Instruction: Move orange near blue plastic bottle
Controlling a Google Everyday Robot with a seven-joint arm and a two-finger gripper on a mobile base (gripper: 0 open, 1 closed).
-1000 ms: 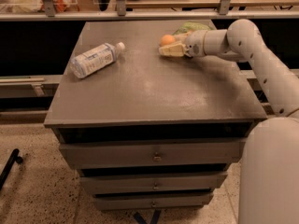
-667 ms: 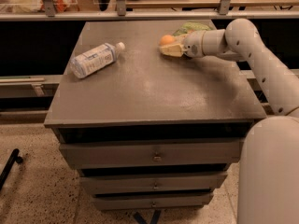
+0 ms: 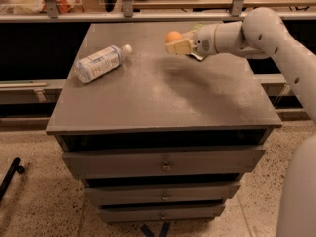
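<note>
The orange (image 3: pixel 173 36) is a small round fruit held in my gripper (image 3: pixel 177 44), raised above the back middle of the grey tabletop (image 3: pixel 163 93). The gripper's pale fingers (image 3: pixel 179 47) are shut around the orange from the right. The blue plastic bottle (image 3: pixel 101 62) lies on its side at the table's back left, white cap pointing right towards the gripper. The orange is well to the right of the bottle's cap, with bare tabletop between them.
A green crinkled snack bag (image 3: pixel 197 28) lies behind the gripper at the back, mostly hidden by the wrist. My white arm (image 3: pixel 266 33) reaches in from the right. The table is a drawer cabinet (image 3: pixel 163 167); shelving rails run behind it.
The gripper has lifted the orange off the tabletop and carried it a little to the left, away from the snack bag. The bottle has not moved.
</note>
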